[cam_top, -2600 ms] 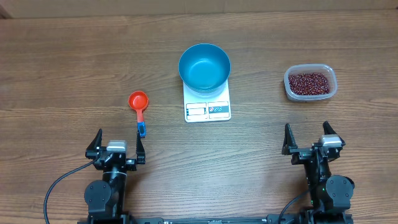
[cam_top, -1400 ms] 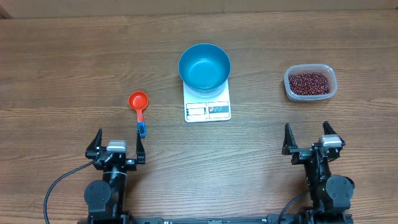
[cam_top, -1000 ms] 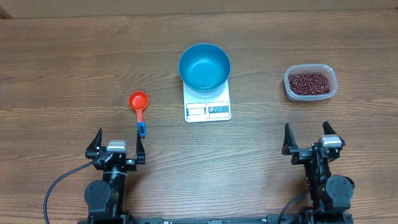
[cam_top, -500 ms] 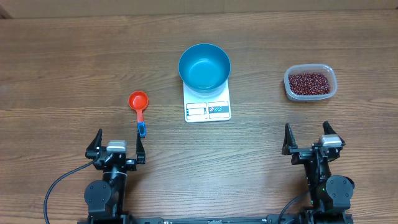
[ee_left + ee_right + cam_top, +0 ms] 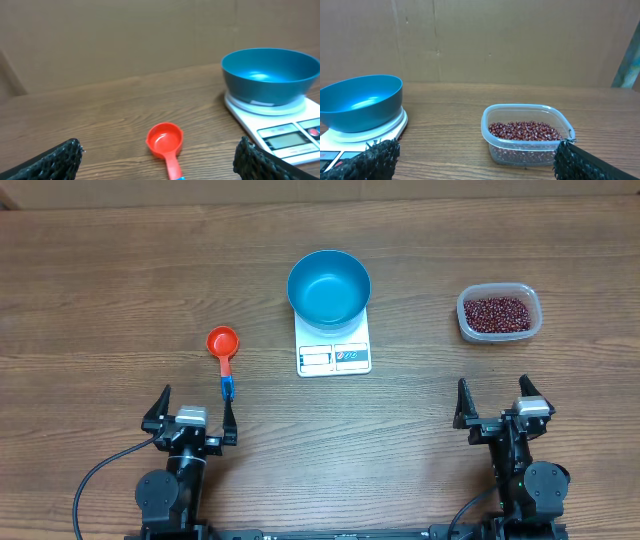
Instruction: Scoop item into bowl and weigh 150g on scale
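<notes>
Both grippers stand with jaws spread wide, holding nothing: the left gripper [image 5: 196, 406] at the near left, the right gripper [image 5: 492, 392] at the near right. A brown wooden table [image 5: 100, 280] carries everything. At the centre, farther out, the blue bowl [image 5: 329, 285] sits upright on the white scale [image 5: 334, 357], covering its far part, while the display panels show along the near edge. To the far right, well apart from the scale, a clear tub [image 5: 462, 320] holds the beans [image 5: 497, 313], straight beyond the right gripper. Left of the scale lies a red scoop [image 5: 223, 342], cup far, with its blue handle end just beside the left gripper's right finger.
</notes>
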